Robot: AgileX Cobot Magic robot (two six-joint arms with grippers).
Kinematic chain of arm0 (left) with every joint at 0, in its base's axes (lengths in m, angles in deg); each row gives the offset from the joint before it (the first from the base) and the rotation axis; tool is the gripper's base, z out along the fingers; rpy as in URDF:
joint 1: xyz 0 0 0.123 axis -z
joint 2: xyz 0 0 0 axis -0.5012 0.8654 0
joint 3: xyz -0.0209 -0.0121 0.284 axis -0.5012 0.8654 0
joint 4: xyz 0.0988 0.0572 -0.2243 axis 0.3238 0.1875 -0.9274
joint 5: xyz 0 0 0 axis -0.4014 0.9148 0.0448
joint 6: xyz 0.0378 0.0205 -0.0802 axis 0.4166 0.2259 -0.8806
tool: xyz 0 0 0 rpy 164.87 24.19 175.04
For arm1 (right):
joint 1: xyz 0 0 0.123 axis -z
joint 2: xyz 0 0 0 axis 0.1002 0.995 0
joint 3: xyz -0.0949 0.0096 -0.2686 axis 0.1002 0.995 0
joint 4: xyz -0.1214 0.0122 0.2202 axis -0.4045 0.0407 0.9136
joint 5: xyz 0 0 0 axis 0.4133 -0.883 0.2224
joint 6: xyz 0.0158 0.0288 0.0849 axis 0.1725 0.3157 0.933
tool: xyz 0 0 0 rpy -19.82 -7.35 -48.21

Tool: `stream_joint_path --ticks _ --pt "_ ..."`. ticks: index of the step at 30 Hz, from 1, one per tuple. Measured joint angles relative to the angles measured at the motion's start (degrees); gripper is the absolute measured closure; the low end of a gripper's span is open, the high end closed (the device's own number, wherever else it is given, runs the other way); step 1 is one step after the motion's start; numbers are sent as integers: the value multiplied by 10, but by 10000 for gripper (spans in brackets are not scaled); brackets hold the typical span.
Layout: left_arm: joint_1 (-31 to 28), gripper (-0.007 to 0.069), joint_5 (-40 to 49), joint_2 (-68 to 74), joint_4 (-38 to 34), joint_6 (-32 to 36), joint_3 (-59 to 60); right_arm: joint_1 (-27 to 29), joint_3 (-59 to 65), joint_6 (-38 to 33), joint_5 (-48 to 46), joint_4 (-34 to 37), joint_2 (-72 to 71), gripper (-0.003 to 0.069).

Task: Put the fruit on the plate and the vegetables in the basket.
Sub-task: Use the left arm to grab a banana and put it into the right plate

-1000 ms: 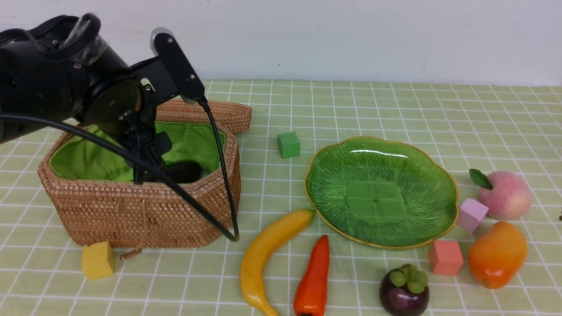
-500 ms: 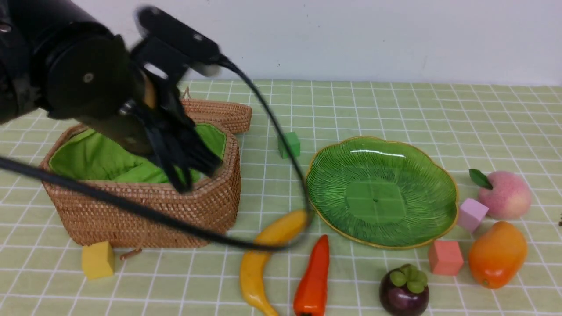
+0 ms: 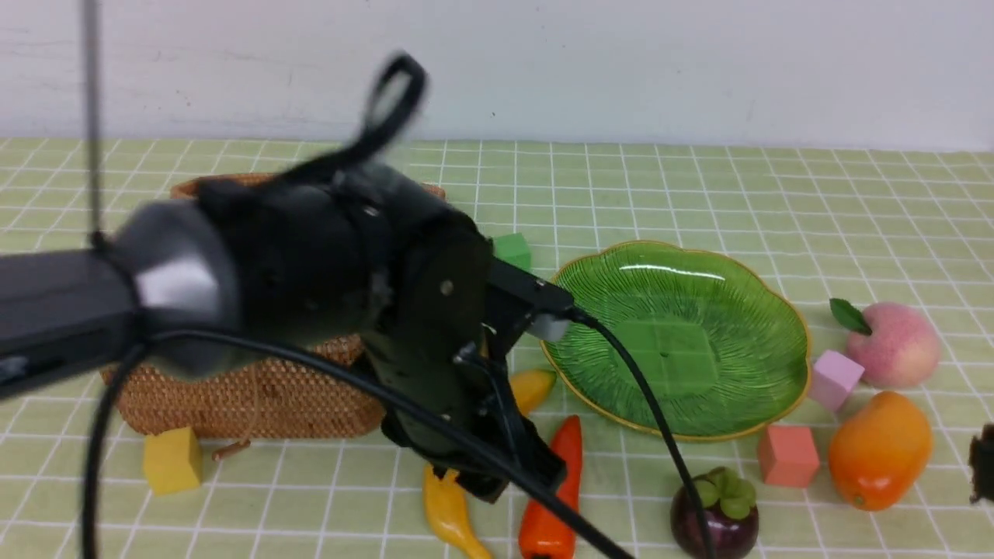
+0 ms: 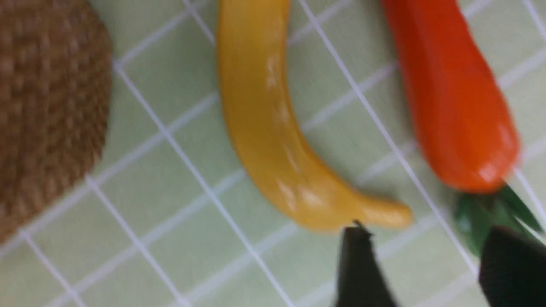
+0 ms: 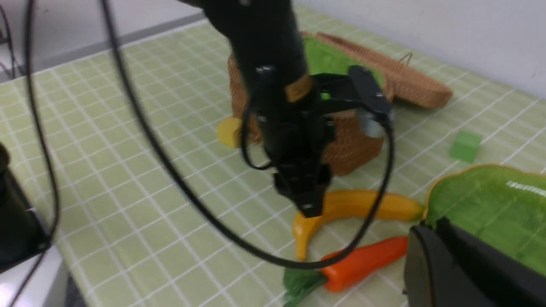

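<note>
My left gripper (image 4: 431, 266) hangs open just above the cloth, with nothing between its fingers. It sits by the stem ends of the yellow banana (image 4: 264, 128) and the orange-red pepper (image 4: 452, 98). In the front view the left gripper (image 3: 509, 477) covers the banana's (image 3: 446, 512) middle, next to the pepper (image 3: 555, 497). The green leaf plate (image 3: 675, 334) holds nothing. Peach (image 3: 893, 345), mango (image 3: 877, 450) and mangosteen (image 3: 714, 516) lie on the cloth to its right and front. The wicker basket (image 3: 233, 404) is mostly hidden behind my left arm. My right gripper (image 5: 428, 226) is shut and holds nothing.
Small cubes lie about: yellow (image 3: 172, 460) in front of the basket, green (image 3: 512, 250) left of the plate, pink (image 3: 835, 379) and salmon (image 3: 787, 454) at the plate's right rim. The basket's lid (image 5: 409, 85) lies open behind it. A black cable (image 3: 644, 411) trails across the plate's front.
My left gripper has come away from above the basket and swung right and down to the banana and pepper. It closed on the way and now stands open again. The right arm has barely moved.
</note>
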Motion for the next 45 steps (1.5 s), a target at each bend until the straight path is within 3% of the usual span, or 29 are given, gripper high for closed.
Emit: stream_joint_path --ticks 4,10,31,34,38,39,45 --pt "0 144 -34 14 23 0 0 0 0 50 -39 -34 0 639" --pt "0 127 -95 34 89 -1 -1 0 0 124 -95 -127 0 639" --pt "0 126 -149 121 191 3 -6 0 0 123 -104 -119 0 627" --pt "-1 149 -150 131 199 3 -6 0 0 121 -104 -115 0 627" --pt "-1 246 -151 135 195 3 -6 0 0 120 -105 -113 0 627" --pt "-1 319 -151 135 195 3 -6 0 0 119 -104 -112 0 627" --pt "-1 315 -150 135 195 3 -6 0 0 118 -104 -112 0 625"
